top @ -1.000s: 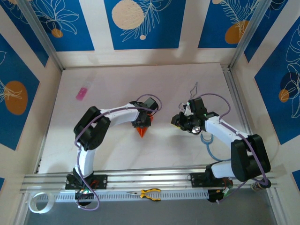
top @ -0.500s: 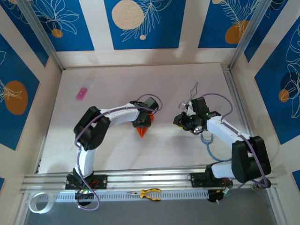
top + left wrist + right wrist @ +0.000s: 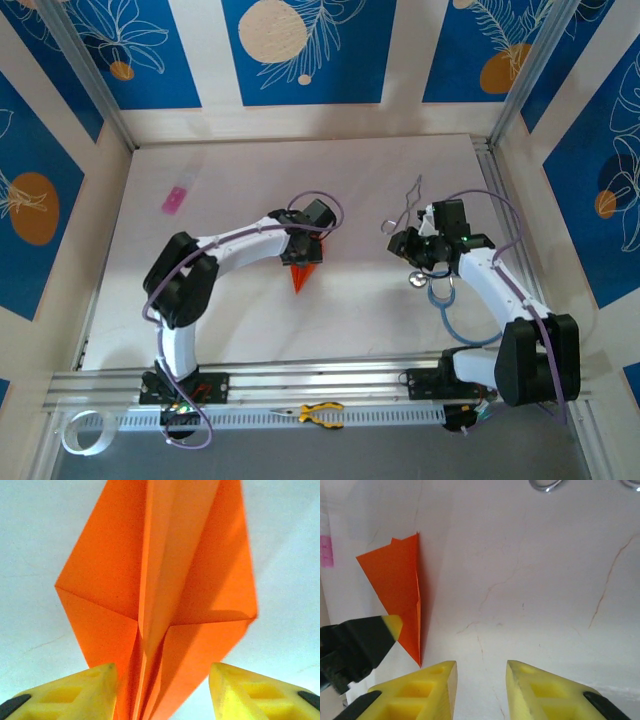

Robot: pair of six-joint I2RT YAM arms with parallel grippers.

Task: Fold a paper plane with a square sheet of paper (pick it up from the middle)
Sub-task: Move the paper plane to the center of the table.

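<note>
The paper plane [image 3: 302,277] is a slim orange dart lying on the white table, its tip pointing toward the arm bases. In the left wrist view its folded wings [image 3: 165,580] spread away from me and the centre crease runs down between my yellow fingers. My left gripper [image 3: 306,252] [image 3: 161,670] is open astride the plane's end; one finger [image 3: 95,687] sits against the paper and the other stands off it. My right gripper [image 3: 405,244] [image 3: 481,666] is open over bare table, to the right of the plane [image 3: 400,592].
A small pink object [image 3: 175,199] lies at the far left of the table. Yellow-handled pliers [image 3: 320,413] rest on the front rail, and a tape roll [image 3: 80,431] sits at the front left corner. A blue cable loop [image 3: 447,305] lies beside the right arm.
The left gripper's jaws have spread wider around the plane, which stays on the table. The right gripper has drawn away to the right and a little farther back.
</note>
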